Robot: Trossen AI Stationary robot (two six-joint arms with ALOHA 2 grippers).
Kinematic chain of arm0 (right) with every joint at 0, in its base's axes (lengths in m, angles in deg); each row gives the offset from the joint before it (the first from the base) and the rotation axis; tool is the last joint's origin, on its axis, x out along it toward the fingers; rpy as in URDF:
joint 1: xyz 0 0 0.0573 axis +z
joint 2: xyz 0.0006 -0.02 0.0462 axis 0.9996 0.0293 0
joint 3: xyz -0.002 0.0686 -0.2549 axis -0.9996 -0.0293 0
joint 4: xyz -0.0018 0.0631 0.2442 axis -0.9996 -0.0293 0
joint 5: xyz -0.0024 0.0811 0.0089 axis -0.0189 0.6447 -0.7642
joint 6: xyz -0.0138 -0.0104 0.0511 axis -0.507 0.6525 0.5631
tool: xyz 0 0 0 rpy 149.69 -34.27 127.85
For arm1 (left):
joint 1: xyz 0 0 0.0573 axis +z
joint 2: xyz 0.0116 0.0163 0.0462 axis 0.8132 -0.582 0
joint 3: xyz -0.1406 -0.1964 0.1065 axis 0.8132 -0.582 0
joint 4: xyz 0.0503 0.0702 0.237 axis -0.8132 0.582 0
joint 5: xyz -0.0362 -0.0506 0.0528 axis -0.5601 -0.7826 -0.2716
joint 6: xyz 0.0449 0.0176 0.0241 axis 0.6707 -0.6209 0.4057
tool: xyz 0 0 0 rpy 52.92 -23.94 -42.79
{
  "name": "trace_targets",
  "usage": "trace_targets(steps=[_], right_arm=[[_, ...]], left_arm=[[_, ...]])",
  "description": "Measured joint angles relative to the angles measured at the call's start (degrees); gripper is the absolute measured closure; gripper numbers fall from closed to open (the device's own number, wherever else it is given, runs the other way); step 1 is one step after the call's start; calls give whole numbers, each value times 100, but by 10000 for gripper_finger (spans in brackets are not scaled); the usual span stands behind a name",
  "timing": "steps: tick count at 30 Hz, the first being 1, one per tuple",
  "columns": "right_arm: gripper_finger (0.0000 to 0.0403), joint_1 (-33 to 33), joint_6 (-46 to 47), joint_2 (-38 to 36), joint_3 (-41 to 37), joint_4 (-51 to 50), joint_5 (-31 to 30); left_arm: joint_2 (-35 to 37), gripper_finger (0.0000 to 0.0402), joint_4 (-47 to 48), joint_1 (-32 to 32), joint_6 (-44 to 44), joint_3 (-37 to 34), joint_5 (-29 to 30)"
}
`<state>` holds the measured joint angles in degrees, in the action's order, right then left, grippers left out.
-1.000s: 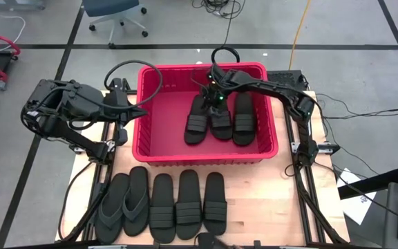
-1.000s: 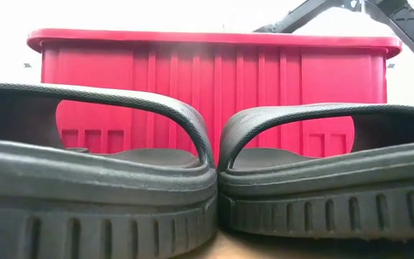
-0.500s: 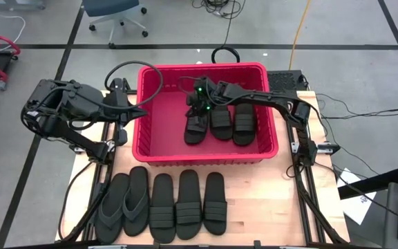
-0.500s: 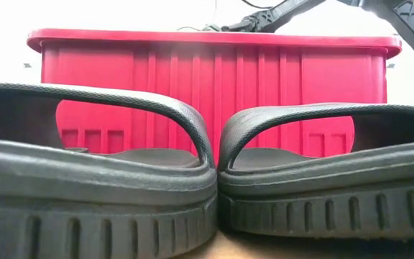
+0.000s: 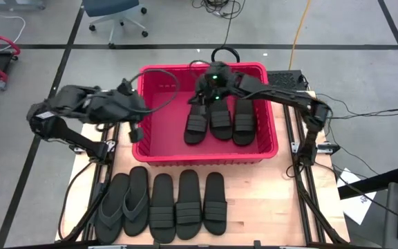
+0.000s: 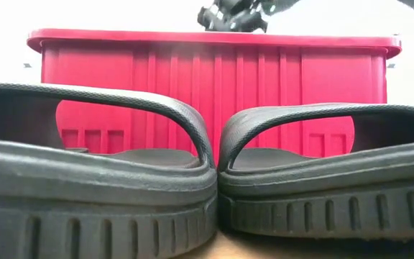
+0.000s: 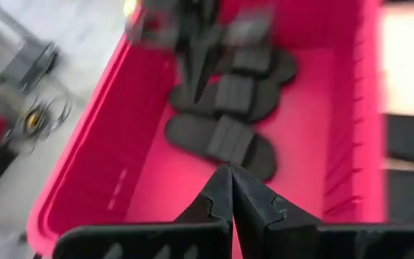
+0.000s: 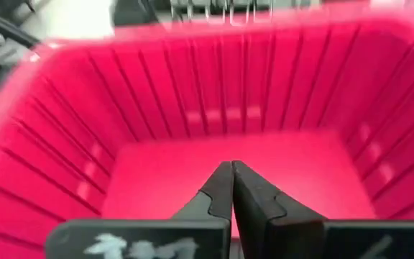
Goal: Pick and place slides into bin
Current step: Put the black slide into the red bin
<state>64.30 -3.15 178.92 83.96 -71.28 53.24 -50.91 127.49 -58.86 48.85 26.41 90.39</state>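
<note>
Both jaws pressed together, empty, over the bin [image 5: 159,77].

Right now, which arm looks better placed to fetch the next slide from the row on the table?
Left, probably. Its end effector hangs by the bin's left wall, nearer the row on the table. The right end effector is over the bin's far side. Both are shut and empty.

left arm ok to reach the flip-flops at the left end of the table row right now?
Probably yes. The left gripper sits shut and empty at the bin's left wall, and the flip-flops lie uncovered on the table just in front, with nothing between.
</note>
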Motion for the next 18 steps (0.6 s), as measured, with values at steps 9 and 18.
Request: trace_targets(steps=[9,18], right_arm=[[403,619,577,-1319,4,191,-215],[403,1056,749,-1663,2,-505,-1404]], left_arm=[[217,401,-2383,1444,505,-1931,-2009],[-825,401,-3474,2446,78,-2764,-2946]])
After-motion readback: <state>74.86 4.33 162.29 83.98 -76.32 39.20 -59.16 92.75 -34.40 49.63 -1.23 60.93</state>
